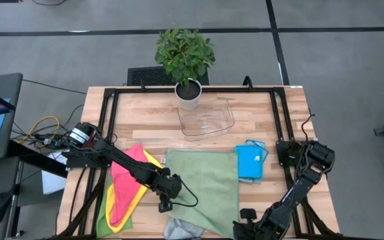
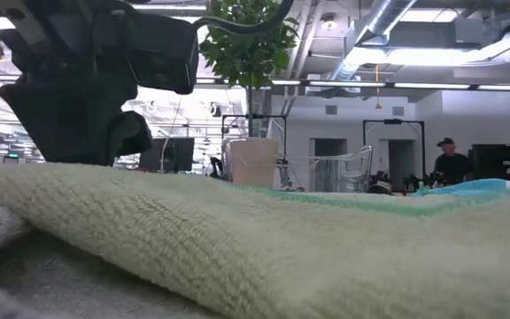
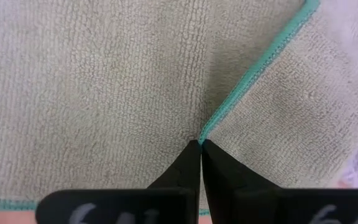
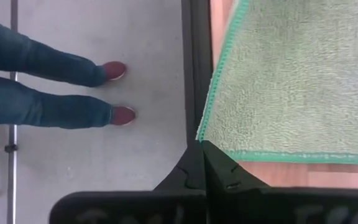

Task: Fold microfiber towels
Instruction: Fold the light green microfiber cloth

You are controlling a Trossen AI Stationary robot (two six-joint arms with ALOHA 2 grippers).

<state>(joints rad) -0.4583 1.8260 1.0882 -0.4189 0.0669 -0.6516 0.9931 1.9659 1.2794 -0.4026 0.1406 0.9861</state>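
Wood table (image 1: pixel 145 110) under green towel (image 1: pixel 205 180) — both tools (image 3: pixel 201 144) (image 4: pixel 201 144) pinching its corners — workshop behind.

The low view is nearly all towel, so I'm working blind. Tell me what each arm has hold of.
Observer: The left gripper has its jaws shut on a teal-edged fold at the green towel's left edge.
Operator: Now the right one.
Observer: The right gripper is shut on the towel's right corner farthest from the plant, at the table's edge.
Operator: Report anything beside that corner.
Observer: A person's legs stand on the floor just past the table edge there.
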